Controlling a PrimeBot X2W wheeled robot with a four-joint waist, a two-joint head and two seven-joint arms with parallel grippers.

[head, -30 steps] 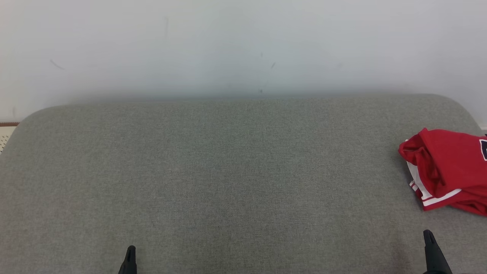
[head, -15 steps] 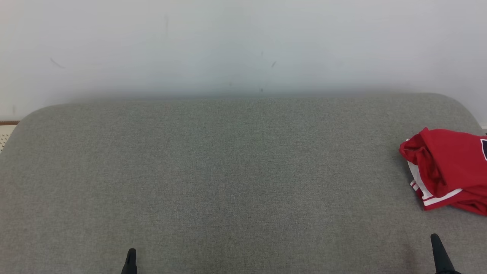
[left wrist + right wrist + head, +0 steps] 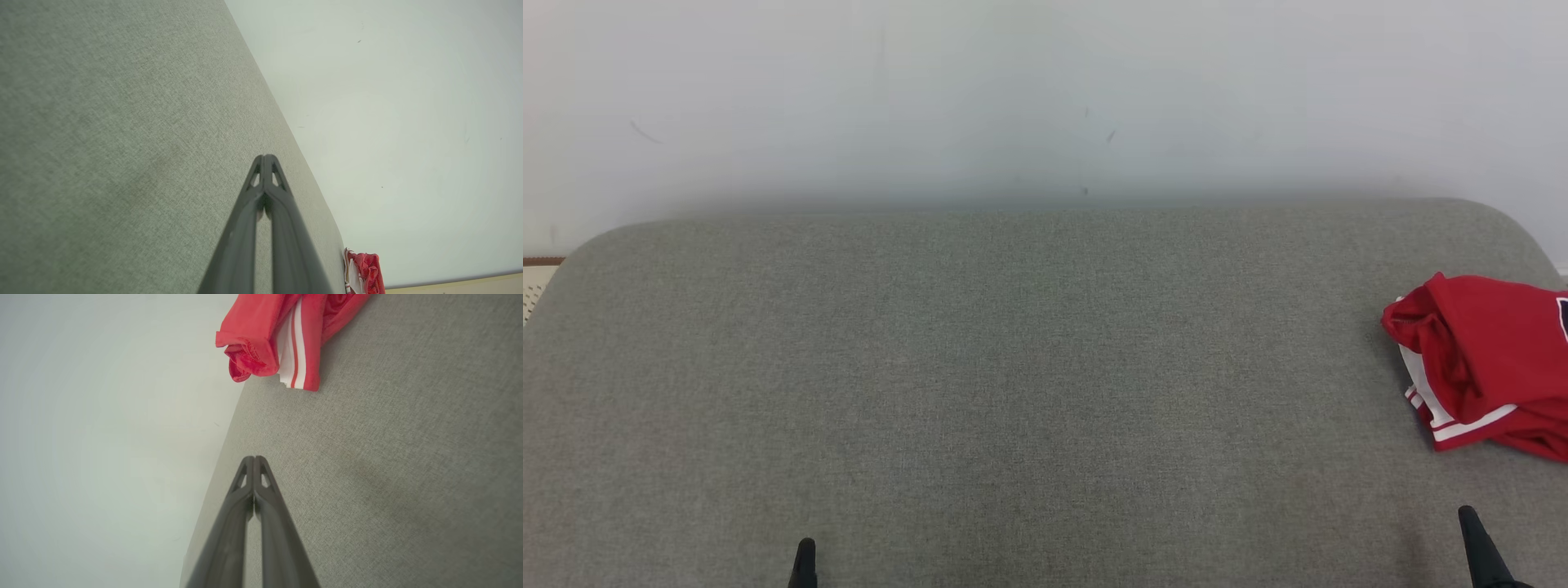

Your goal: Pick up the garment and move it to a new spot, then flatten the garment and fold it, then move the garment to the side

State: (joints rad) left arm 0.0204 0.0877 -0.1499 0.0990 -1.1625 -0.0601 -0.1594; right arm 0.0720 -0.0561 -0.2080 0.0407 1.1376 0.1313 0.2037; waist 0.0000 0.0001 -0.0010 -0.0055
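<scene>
- Both my pincers were shut tight, fingers pressed together, and held nothing. The left pincer (image 3: 805,563) and right pincer (image 3: 1480,545) sat low at the near edge of the surface (image 3: 1013,367), well apart from each other.
- The garment (image 3: 1478,367) lay at the surface's right edge, ahead of my right pincer and clear of it, with nothing touching it.
- I judged this to be the last step, with the garment already put to the side. I could not rule out that the pick-up had not yet begun.
- If a move was due, it called for my right pincer to open, reach forward to the garment's near hem and close on the top layers without dragging the bundle off the edge.
- The garment was red with white stripes along one hem. It was doubled over into a compact bundle, soft and rumpled rather than crisp, with one rolled end toward the far edge. A dark mark showed where the head view cut it off.
</scene>
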